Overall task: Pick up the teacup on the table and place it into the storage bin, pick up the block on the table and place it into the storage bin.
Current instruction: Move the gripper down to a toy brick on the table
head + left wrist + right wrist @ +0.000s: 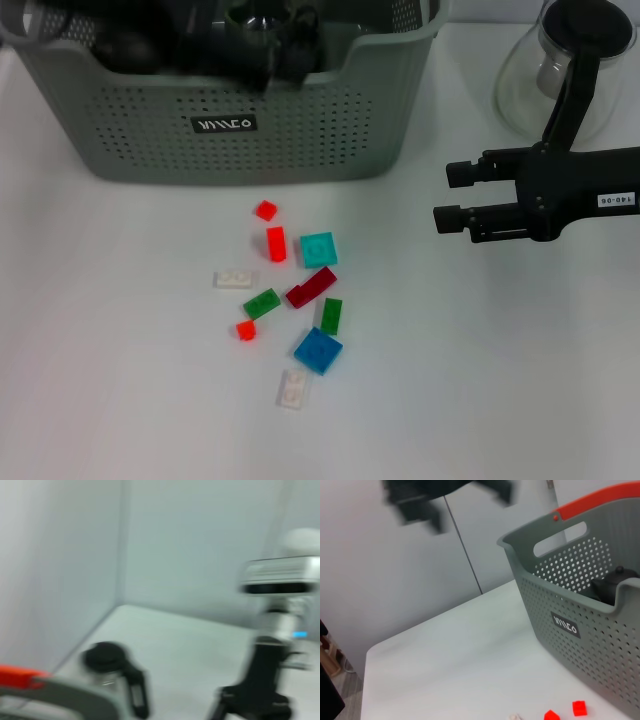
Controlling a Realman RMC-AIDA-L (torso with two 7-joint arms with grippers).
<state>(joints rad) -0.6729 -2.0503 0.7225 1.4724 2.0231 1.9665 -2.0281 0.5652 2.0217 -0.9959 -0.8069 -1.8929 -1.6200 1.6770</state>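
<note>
Storage bin is sitting at the worktop's far side; left end effector is hanging inside it, grip open; right end effector is hovering open, empty, beside a glass teapot; scattered blocks are lying before the bin.

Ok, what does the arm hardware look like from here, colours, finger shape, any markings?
In the head view the right gripper is matte black, with two straight parallel fingers ending in square tips, on a blocky black body carrying a small white label with dark digits. The left arm shows only as dark black hardware over the storage bin. No loose cables show on either.
</note>
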